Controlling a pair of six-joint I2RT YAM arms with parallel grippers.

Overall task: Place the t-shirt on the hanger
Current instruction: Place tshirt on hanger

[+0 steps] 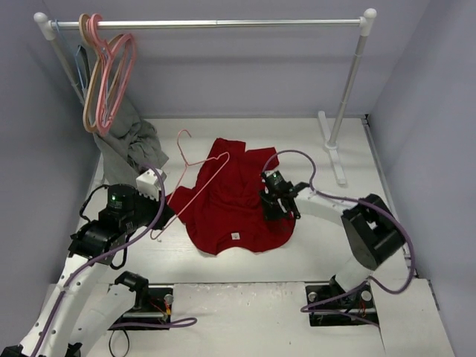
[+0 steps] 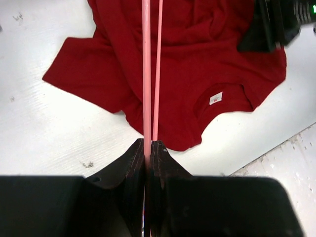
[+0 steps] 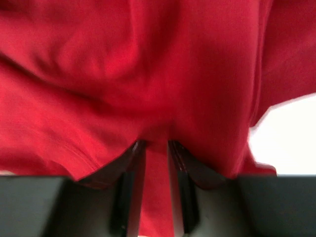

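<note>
The t-shirt (image 1: 234,201) is red and lies flat but bumpy in the middle of the white table (image 1: 312,253). Its neck faces the near edge, and a small white label (image 2: 216,98) shows there. The hanger (image 1: 195,182) is thin and pink. It lies slanted over the left side of the shirt, with its hook pointing to the back of the table.

Pale grey walls stand around the table. At the back is a clothes rail (image 1: 223,24) with a silver bar on white posts. A few other hangers (image 1: 108,74) hang at its left end, and a grey garment (image 1: 130,141) droops below them.

The left gripper (image 2: 147,148) is closed tight on the near end of the hanger – the pink rod runs straight out from between its jaws. The right gripper (image 3: 157,145) is down on the right side of the shirt. Its fingers (image 3: 132,163) stand just a little apart, with red cloth showing between them – the view is blurry, so I cannot tell if it has pinched the cloth.
</note>
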